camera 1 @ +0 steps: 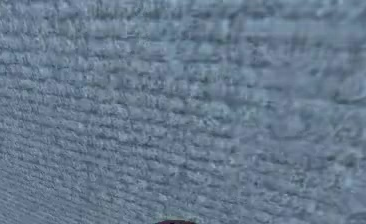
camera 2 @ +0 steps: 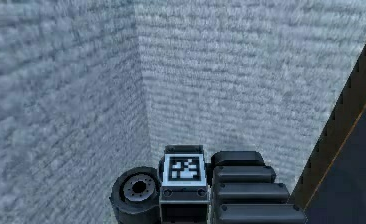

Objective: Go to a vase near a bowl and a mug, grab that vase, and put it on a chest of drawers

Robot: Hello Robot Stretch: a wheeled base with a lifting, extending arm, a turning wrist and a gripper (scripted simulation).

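In the arm side view the arm [camera 2: 246,190] is drawn in at the bottom edge as a stack of dark segments. A white square with black marks [camera 2: 184,167] sits at its end. Left of that is the gripper's dark round body [camera 2: 136,192]. Its far end cannot be made out, so I cannot tell whether it holds anything.
A blue-grey textured wall [camera 1: 181,100] stands very close ahead in the forward view. In the arm side view two such walls meet in a corner [camera 2: 139,80] just beyond the arm. A dark upright frame [camera 2: 341,120] with a dark opening [camera 2: 359,185] lies at that view's right.
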